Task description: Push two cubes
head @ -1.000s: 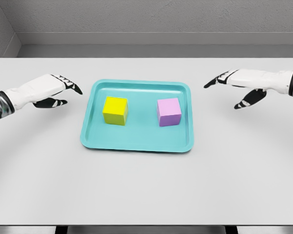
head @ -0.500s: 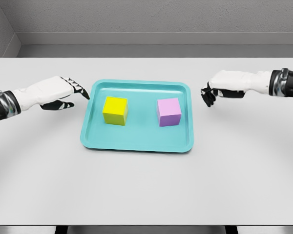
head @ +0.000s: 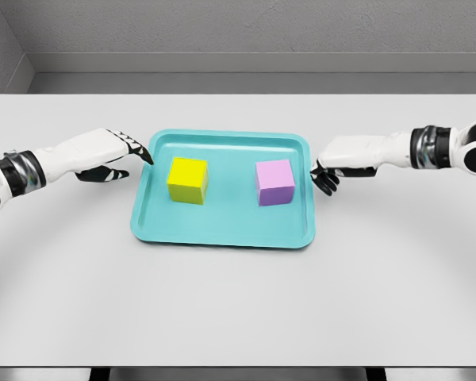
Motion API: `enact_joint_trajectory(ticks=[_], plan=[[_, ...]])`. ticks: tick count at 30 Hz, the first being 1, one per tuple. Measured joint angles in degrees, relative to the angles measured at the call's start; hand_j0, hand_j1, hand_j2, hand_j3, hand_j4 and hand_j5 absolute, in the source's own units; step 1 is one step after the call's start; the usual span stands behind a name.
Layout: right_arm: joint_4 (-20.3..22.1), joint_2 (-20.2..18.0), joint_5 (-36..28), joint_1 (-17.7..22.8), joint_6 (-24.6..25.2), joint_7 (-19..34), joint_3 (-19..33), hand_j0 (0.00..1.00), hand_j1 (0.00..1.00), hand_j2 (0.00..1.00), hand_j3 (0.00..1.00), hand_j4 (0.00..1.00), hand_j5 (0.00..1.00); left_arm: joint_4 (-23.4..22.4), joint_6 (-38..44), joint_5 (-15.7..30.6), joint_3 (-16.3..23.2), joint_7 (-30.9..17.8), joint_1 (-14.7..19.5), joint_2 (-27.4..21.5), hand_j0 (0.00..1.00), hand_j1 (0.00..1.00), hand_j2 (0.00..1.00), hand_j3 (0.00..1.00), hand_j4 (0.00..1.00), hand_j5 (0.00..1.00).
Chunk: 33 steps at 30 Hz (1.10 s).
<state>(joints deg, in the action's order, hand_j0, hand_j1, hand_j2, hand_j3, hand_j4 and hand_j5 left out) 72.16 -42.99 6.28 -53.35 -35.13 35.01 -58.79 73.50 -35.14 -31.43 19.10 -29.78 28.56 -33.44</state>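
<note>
**Hands at both tray edges, cubes untouched**

Left hand [head: 109, 153]: we see it over the table [head: 222, 302] at the teal tray's [head: 222, 234] left rim, fingers stretched out flat toward the tray, dark fingertips [head: 145, 155] right at the rim's upper-left corner. Holding nothing.

Right hand [head: 337, 159]: we see it at the tray's right rim, fingers curled downward, dark fingertips [head: 324, 181] just beside or touching the rim; we can't tell which. Nothing in its grip.

Yellow cube [head: 187, 180] sits in the left half of the tray, near the left hand but apart from it. Purple cube [head: 274, 182] sits in the right half, near the right hand, with the rim between them. Cubes are well apart from each other, both flat on the tray floor.
</note>
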Motion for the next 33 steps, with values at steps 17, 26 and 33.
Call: enact_joint_trajectory(ticks=[17, 26, 33], plan=[[0.3, 1.1, 1.1, -2.0, 0.0, 0.0, -3.5, 0.13, 0.13, 0.13, 0.13, 0.13, 0.13, 2.4, 0.0, 0.3, 2.3, -0.2, 0.0, 0.3, 0.64, 0.64, 0.64, 0.64, 0.64, 0.64], [0.2, 2.6, 2.8, -2.0, 0.0, 0.0, -4.5, 0.13, 0.13, 0.13, 0.13, 0.13, 0.13, 3.2, 0.1, 0.4, 2.9, -0.2, 0.0, 0.5, 0.64, 0.64, 0.64, 0.64, 0.64, 0.64], [-0.1, 3.1, 3.2, -2.4, 0.0, 0.0, -4.9, 0.13, 0.13, 0.13, 0.13, 0.13, 0.13, 3.6, 0.2, 0.5, 3.6, -0.2, 0.0, 1.1, 0.64, 0.64, 0.64, 0.64, 0.64, 0.64]])
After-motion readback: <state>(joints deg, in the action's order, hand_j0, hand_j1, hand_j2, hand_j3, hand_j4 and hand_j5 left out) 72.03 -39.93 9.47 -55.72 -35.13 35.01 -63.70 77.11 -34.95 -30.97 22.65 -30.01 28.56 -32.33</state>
